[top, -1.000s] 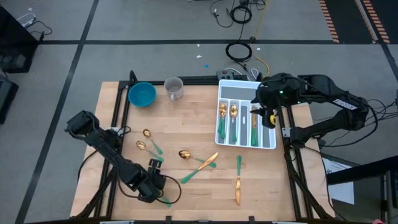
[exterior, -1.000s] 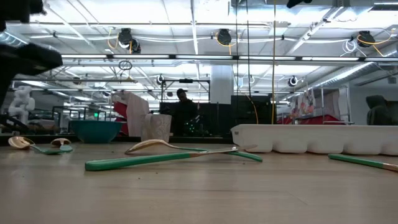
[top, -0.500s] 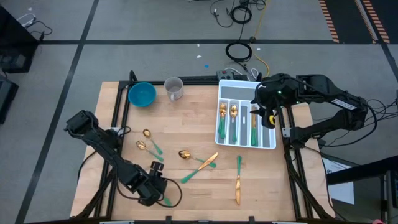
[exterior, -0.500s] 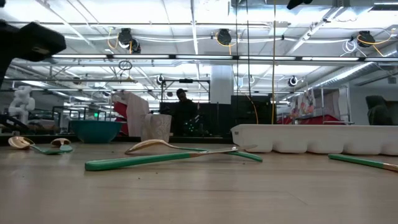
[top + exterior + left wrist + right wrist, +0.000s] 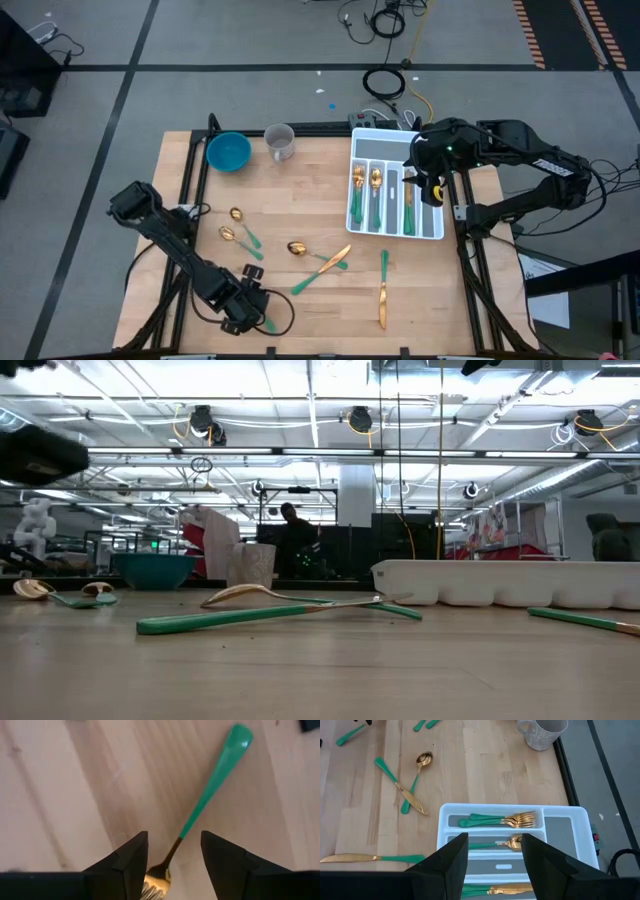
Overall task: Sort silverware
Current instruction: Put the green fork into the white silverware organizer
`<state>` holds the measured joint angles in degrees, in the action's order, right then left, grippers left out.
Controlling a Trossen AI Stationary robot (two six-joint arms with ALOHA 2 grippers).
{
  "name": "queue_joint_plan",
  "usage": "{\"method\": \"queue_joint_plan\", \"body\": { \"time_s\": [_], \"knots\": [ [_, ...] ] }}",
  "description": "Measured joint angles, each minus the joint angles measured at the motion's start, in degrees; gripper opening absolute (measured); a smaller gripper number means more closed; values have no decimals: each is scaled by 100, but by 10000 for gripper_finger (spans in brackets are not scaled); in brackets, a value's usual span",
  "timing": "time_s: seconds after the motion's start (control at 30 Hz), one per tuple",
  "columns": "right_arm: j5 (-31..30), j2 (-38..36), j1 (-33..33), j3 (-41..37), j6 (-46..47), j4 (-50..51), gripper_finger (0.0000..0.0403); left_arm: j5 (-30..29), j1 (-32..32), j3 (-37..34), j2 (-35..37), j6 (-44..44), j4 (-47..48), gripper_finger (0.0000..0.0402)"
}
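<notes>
A fork (image 5: 212,785) with a green handle and a gold head lies flat on the wood near the table's front left. My left gripper (image 5: 174,842) (image 5: 247,303) points down over it. Its open fingers stand on either side of the fork's neck, and I cannot see them touching it. My right gripper (image 5: 494,845) (image 5: 422,162) hangs open and empty above the white tray (image 5: 570,827) (image 5: 395,233), which holds forks, spoons and a knife in separate slots. More silverware lies loose on the table: two spoons (image 5: 232,225), a spoon (image 5: 296,248), a knife (image 5: 336,258) and another knife (image 5: 382,282).
A blue bowl (image 5: 228,151) and a grey mug (image 5: 280,141) stand at the far left of the table. The tray takes up the far right. Bare wood lies between the loose pieces and the near edge. A person stands in the room behind (image 5: 292,525).
My left gripper has tipped a little and edged toward the table's near edge above the fork, and its fingers are still open. The silverware lies where it was.
</notes>
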<state>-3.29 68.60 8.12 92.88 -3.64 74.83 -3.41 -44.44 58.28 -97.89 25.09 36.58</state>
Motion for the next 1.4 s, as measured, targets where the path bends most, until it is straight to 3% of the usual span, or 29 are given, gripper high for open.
{"method": "queue_joint_plan", "body": {
  "time_s": [0.3, 0.43, 0.63, 0.87, 1.1, 1.27, 1.4],
  "knots": [
    [2, 0, 0, 0, 13, 1, 178, 52, -22, 22, -481, -167, 79, 182],
    [7, 0, 2, 0, 87, 0, 178, 97, 16, 26, -500, -161, 187, 138],
    [9, 0, 2, 0, 115, 2, 178, -19, 55, 11, -502, -160, 248, 21],
    [12, 0, 2, 0, 147, 96, 178, -456, 120, 219, -503, -33, 585, 12],
    [648, -114, 2, 0, -269, -125, 178, -2693, 130, 668, 239, 425, 1145, 10],
    [925, -345, 2, 0, -286, -233, 178, -5260, -81, 761, 1177, 328, 640, 9],
    [937, -661, 2, -118, -198, -523, 178, -7213, -466, 764, 1731, -603, -221, 9]
  ]
}}
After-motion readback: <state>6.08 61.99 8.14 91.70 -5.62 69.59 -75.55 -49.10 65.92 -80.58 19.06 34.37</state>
